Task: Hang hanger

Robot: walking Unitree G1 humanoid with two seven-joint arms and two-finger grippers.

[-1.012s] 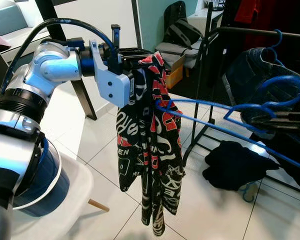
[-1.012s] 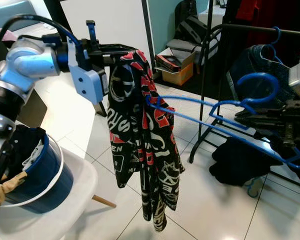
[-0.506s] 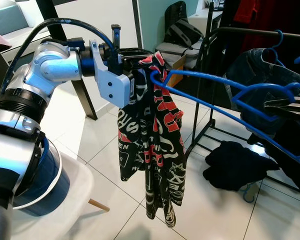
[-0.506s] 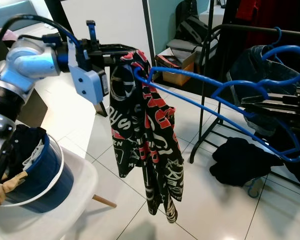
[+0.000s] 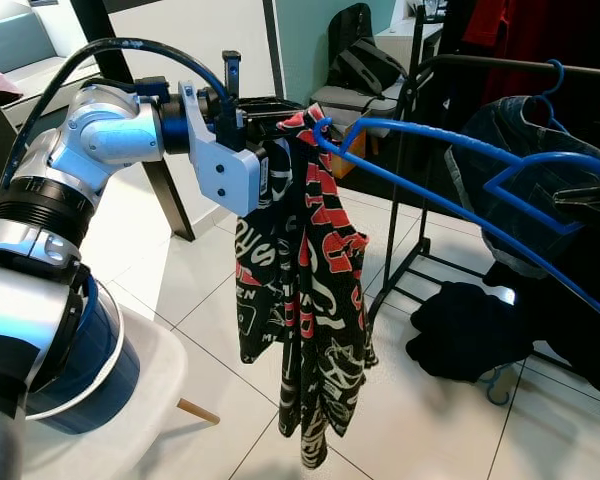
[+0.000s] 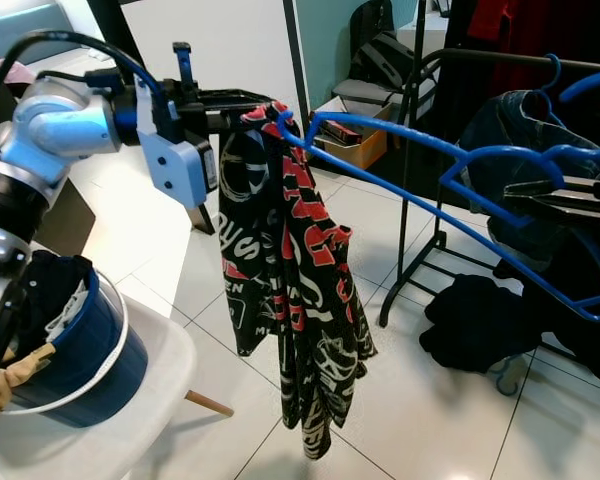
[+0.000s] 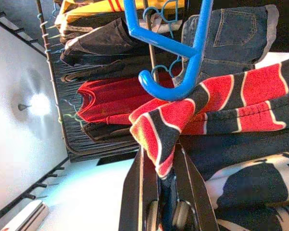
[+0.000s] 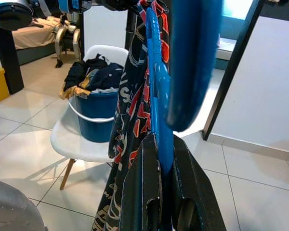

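A black, red and white printed garment (image 5: 305, 290) hangs from my left gripper (image 5: 280, 108), which is shut on its top edge (image 7: 159, 144) at chest height. My right gripper (image 6: 555, 190) is shut on a blue plastic hanger (image 5: 450, 195) near its hook. The hanger's far end (image 5: 325, 130) reaches across to the garment's top fold, just beside the left fingers (image 7: 192, 187). In the left wrist view the hanger's curved tip (image 7: 166, 89) touches the red striped cloth. The right wrist view looks along the blue hanger (image 8: 156, 91) toward the garment (image 8: 135, 110).
A black clothes rail (image 5: 520, 62) with denim and red clothes stands at the right. A dark garment (image 5: 470, 325) lies on the tiled floor below it. A blue bucket (image 6: 70, 350) of clothes sits on a white chair (image 6: 130, 420) at lower left.
The right gripper has raised the hanger, so its far tip now sits at the garment's top fold by the left gripper. The garment swings slightly. The left arm has stayed put.
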